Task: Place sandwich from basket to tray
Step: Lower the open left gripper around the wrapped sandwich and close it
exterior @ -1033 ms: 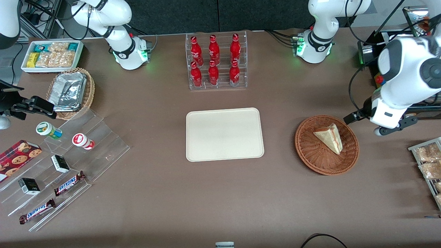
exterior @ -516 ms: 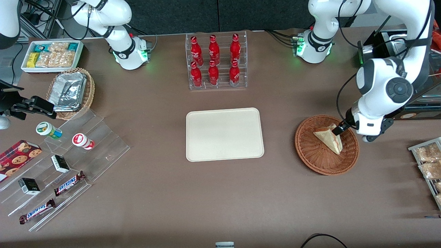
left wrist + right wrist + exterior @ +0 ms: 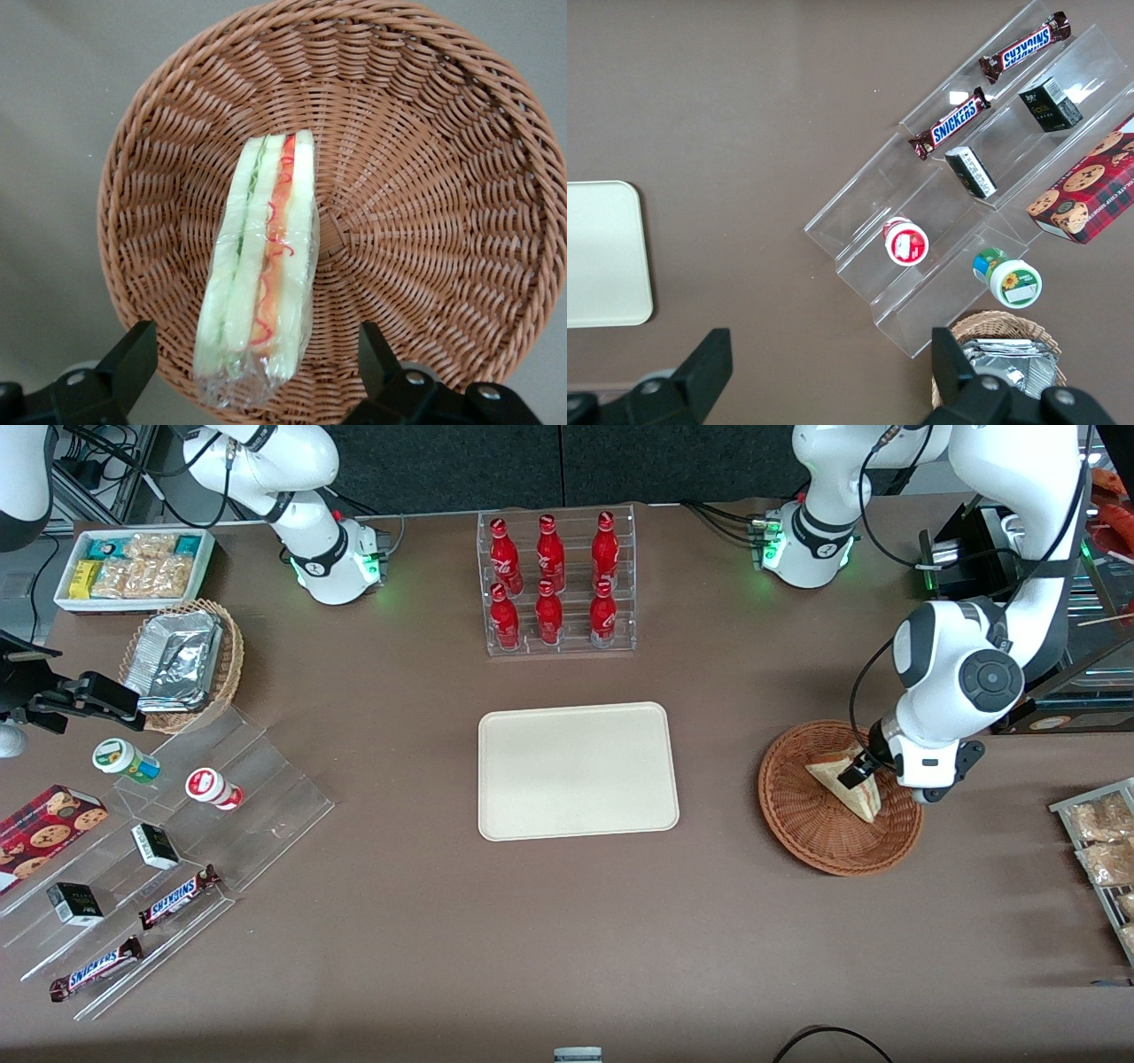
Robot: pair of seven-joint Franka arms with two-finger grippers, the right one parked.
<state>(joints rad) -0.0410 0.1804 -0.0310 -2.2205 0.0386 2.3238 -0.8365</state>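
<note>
- the gripper had dropped lower and moved in over the basket compared with half a second before; a second before, it was outside the rim, toward the working arm's end of the table.
- gripper fingers were spread wide apart, one on each side of the sandwich, not touching it, holding nothing.
- sandwich lay in the basket on its side, wrapped in clear film, red and green filling showing; same spot as before.
- tray sat bare at the table middle, well apart from the basket, unchanged.
- red bottles in the clear rack, farther from the front camera than the tray, unchanged.
</note>
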